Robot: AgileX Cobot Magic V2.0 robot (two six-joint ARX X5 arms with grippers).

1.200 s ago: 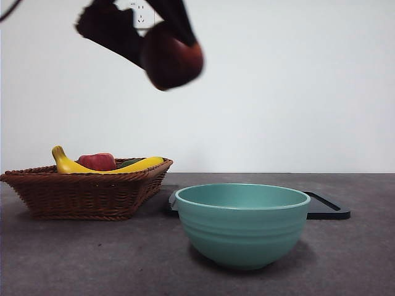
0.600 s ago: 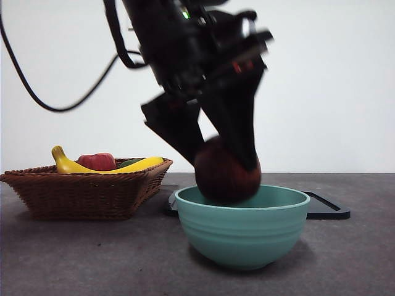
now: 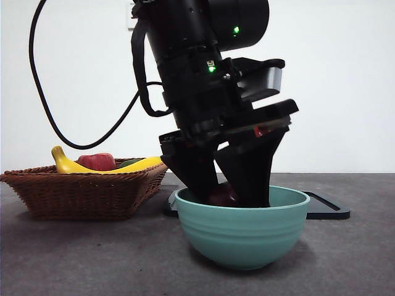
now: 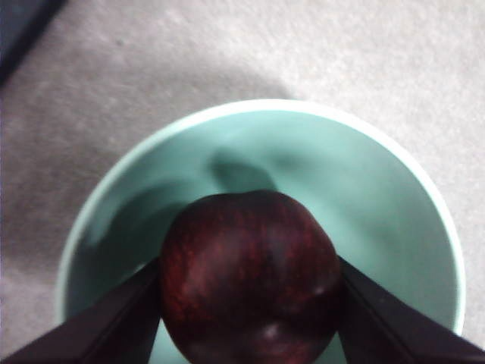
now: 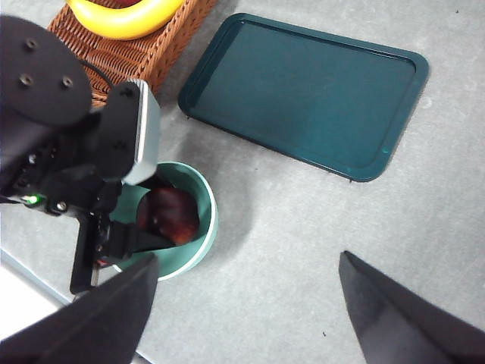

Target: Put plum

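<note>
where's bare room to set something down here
The dark green tray is bare, and so is the grey table between it and the right gripper. Crowded: the teal bowl, filled by the plum and left gripper, and the basket of fruit.

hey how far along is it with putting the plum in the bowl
Done: the plum has been carried over and lowered inside the teal bowl.
In hand: the left gripper is down in the bowl, its jaws shut on the plum's sides.
Left: open the jaws, let the plum rest in the bowl, and lift the arm clear. The right gripper waits, open, above the table.
</note>
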